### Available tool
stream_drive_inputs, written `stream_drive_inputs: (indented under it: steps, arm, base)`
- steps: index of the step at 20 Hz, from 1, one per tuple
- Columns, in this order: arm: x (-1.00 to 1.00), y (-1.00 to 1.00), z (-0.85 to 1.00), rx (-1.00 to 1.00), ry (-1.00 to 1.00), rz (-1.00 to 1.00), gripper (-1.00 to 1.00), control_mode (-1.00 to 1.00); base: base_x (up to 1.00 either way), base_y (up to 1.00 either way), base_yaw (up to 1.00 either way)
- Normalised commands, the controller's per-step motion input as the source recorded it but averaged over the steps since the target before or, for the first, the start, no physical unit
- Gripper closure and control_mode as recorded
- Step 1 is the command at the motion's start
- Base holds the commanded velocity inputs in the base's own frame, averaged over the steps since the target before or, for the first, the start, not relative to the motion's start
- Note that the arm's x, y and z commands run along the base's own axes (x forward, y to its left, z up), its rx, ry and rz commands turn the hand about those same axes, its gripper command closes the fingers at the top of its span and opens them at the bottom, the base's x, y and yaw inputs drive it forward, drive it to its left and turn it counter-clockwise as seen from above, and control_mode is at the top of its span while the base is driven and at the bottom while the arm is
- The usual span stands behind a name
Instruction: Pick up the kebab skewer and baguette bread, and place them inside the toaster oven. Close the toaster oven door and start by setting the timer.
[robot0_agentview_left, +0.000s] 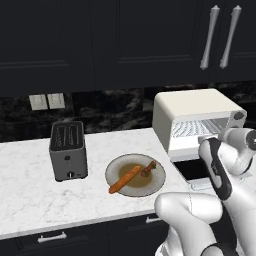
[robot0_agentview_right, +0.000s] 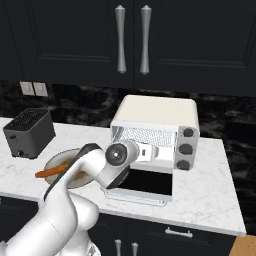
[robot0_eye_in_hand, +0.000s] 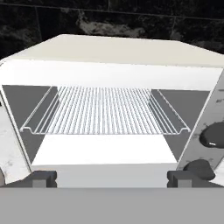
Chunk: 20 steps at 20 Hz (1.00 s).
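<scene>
**White marble counter and what sits on it**

We see a white marble counter (robot0_agentview_left: 30, 190) bearing a grey two-slot toaster (robot0_agentview_left: 68, 150) at left, a round plate (robot0_agentview_left: 157, 181) beside it, and the toaster oven (robot0_agentview_left: 192, 117) at right, its door (robot0_agentview_right: 142, 184) folded down flat.

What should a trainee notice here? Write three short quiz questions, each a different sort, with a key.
1. True or false: the toaster oven door is shut.
2. The baguette bread lies: A) on the wire rack B) on the plate C) in the grey toaster
3. Fill in: beside the baguette on the plate lies the kebab ____.

Key: 1 false, it hangs open; 2 B; 3 skewer. The gripper faces the toaster oven, open, holding nothing.
</scene>
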Motion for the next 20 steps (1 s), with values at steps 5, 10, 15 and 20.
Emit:
stream_drive_inputs:
  steps: [5, 10, 15, 20]
  arm:
    - [0.50, -0.12, -0.01, 0.01, -0.02, 0.00, -1.00, -1.00]
    - [0.58, -0.01, -0.02, 0.00, 0.00, 0.00, -1.00, -1.00]
    - [0.34, -0.10, -0.01, 0.00, 0.00, 0.00, -1.00, -1.00]
    - [0.28, 0.00, -0.18, 0.00, 0.00, 0.00, -1.00, -1.00]
  base:
    - [0.00, 0.00, 0.00]
    - [0.00, 0.00, 0.00]
    - [0.00, 0.00, 0.00]
    - [0.00, 0.00, 0.00]
